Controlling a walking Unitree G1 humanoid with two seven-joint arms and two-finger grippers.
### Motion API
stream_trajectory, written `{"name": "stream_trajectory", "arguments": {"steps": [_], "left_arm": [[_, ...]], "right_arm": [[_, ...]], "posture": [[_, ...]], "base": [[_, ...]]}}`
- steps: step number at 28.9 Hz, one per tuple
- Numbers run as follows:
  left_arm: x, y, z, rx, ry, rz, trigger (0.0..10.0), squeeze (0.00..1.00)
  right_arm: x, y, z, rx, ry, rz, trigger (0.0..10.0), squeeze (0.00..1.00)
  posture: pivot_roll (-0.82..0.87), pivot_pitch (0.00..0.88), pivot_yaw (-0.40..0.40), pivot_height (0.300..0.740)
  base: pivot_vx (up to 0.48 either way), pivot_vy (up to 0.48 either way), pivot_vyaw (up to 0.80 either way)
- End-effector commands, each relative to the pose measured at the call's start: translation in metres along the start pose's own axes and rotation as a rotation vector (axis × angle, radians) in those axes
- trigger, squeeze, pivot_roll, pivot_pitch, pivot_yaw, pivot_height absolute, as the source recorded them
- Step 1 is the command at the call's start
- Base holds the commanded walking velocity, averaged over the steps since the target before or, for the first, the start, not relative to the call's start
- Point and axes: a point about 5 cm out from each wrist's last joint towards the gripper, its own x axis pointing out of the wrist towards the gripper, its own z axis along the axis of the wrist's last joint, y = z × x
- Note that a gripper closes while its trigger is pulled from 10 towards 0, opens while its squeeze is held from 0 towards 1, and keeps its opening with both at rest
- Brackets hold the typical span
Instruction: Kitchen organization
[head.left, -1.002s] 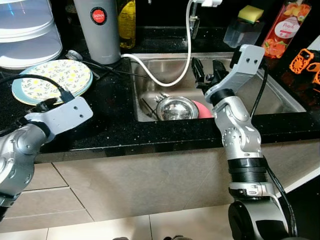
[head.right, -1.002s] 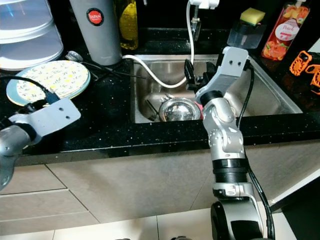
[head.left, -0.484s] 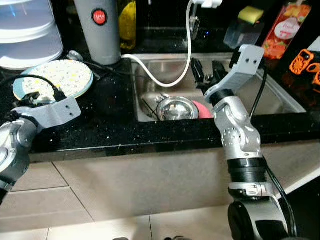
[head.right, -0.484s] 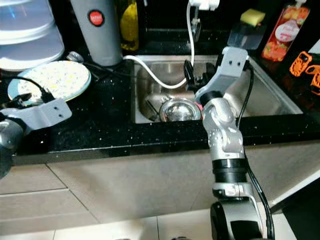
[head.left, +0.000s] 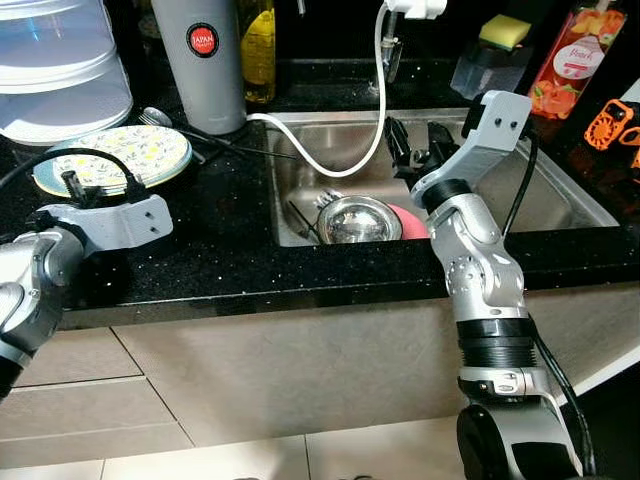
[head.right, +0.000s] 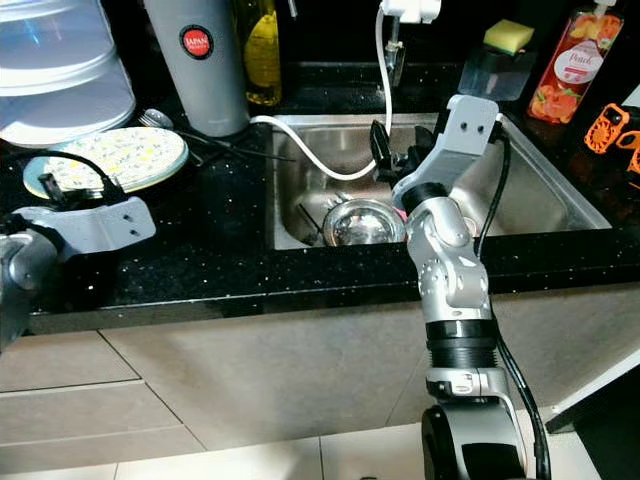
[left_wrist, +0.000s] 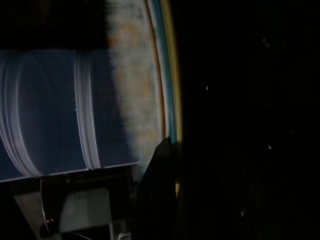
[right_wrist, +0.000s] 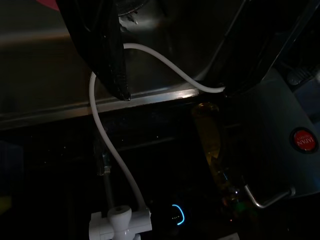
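Right gripper (head.left: 418, 148) raised over sink (head.left: 560, 190), fingers spread; left gripper (head.left: 75, 186) beside plate (head.left: 120, 158), grip unclear.

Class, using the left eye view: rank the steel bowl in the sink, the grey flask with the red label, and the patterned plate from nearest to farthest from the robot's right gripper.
Measured from the right gripper over the sink:
1. Steel bowl, in the sink just below the gripper.
2. Grey flask, on the counter beyond the sink's left rim.
3. Patterned plate, far left on the counter.
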Motion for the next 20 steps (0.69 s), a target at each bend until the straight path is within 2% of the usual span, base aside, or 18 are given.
{"name": "stream_trajectory", "arguments": {"steps": [1, 4, 5, 7, 8, 13, 15, 16, 17, 18, 20], "left_arm": [[0.003, -0.027, 0.016, -0.007, -0.069, -0.089, 0.0, 0.0], [0.004, -0.027, 0.018, -0.003, -0.085, -0.085, 0.0, 0.0], [0.004, -0.026, 0.024, 0.004, -0.108, -0.068, 4.2, 0.0], [0.004, -0.026, 0.027, 0.01, -0.126, -0.055, 4.2, 0.0], [0.004, -0.025, 0.034, 0.012, -0.149, -0.045, 10.0, 0.0], [0.001, -0.029, 0.062, 0.024, -0.267, -0.054, 10.0, 0.0], [0.001, -0.029, 0.062, 0.024, -0.267, -0.054, 10.0, 0.0], [-0.001, -0.031, 0.07, 0.024, -0.295, -0.057, 10.0, 0.0], [-0.005, -0.034, 0.079, 0.034, -0.333, -0.067, 10.0, 0.0], [-0.005, -0.034, 0.079, 0.034, -0.333, -0.067, 10.0, 0.0], [-0.02, -0.048, 0.099, 0.049, -0.43, -0.116, 10.0, 0.0]], "right_arm": [[-0.001, -0.003, 0.0, 0.005, 0.006, -0.014, 10.0, 0.0], [-0.001, -0.003, 0.0, 0.005, 0.005, -0.013, 10.0, 0.0], [-0.001, -0.003, 0.0, 0.005, 0.006, -0.012, 10.0, 0.0], [-0.001, -0.003, 0.0, 0.005, 0.006, -0.012, 10.0, 0.0], [-0.001, -0.003, 0.0, 0.005, 0.006, -0.012, 10.0, 0.0], [-0.001, -0.004, 0.0, 0.001, 0.005, -0.015, 10.0, 0.0], [-0.001, -0.004, 0.0, 0.001, 0.005, -0.015, 10.0, 0.0], [-0.001, -0.004, 0.0, -0.001, 0.004, -0.017, 10.0, 0.0], [-0.001, -0.005, 0.001, -0.003, 0.003, -0.019, 10.0, 0.0], [-0.001, -0.005, 0.001, -0.003, 0.003, -0.019, 10.0, 0.0], [-0.001, -0.006, 0.0, -0.005, 0.002, -0.024, 10.0, 0.0]], "posture": [[0.21, 0.012, -0.045, 0.74], [0.21, 0.012, -0.045, 0.74], [0.21, 0.012, -0.047, 0.74], [0.21, 0.012, -0.047, 0.74], [0.21, 0.012, -0.047, 0.74], [0.2, 0.009, -0.043, 0.74], [0.2, 0.009, -0.043, 0.74], [0.2, 0.008, -0.037, 0.74], [0.2, 0.006, -0.032, 0.74], [0.2, 0.006, -0.032, 0.74], [0.2, 0.005, -0.031, 0.74]], "base": [[0.0, 0.0, 0.0], [0.0, 0.0, 0.0], [0.0, 0.0, 0.0], [0.0, 0.0, 0.0], [0.0, 0.0, 0.0], [0.0, 0.0, 0.0], [0.0, 0.0, 0.0], [0.0, 0.0, 0.0], [0.0, 0.0, 0.0], [0.0, 0.0, 0.0], [0.0, 0.0, 0.0]]}}
